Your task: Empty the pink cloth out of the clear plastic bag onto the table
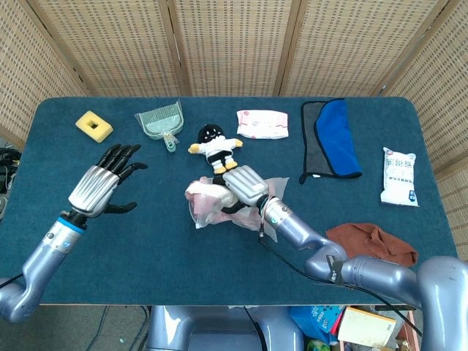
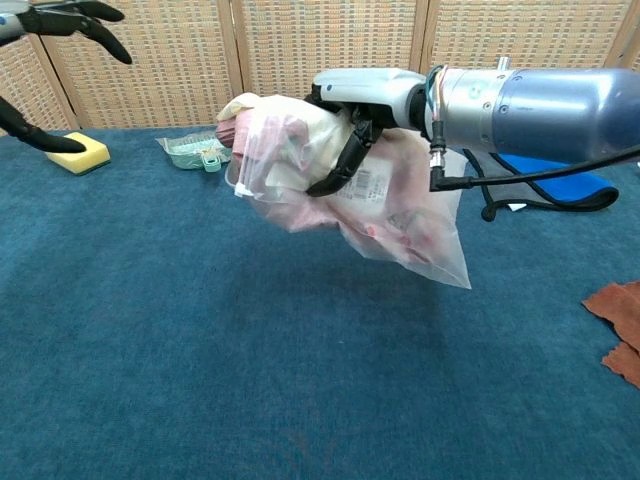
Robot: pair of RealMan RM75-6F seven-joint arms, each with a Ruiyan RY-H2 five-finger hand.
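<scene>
A blue-carpeted table carries a yellow sponge, green dustpan, plush doll, pink wipes pack, blue-grey cloth, white packet and brown rag.

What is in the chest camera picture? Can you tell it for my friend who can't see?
The robot's right hand holds a clear plastic bag with a pink cloth inside, lifted above the blue table. Its left hand is open at the top left corner, near a yellow sponge. A brown cloth lies at the right edge.
</scene>
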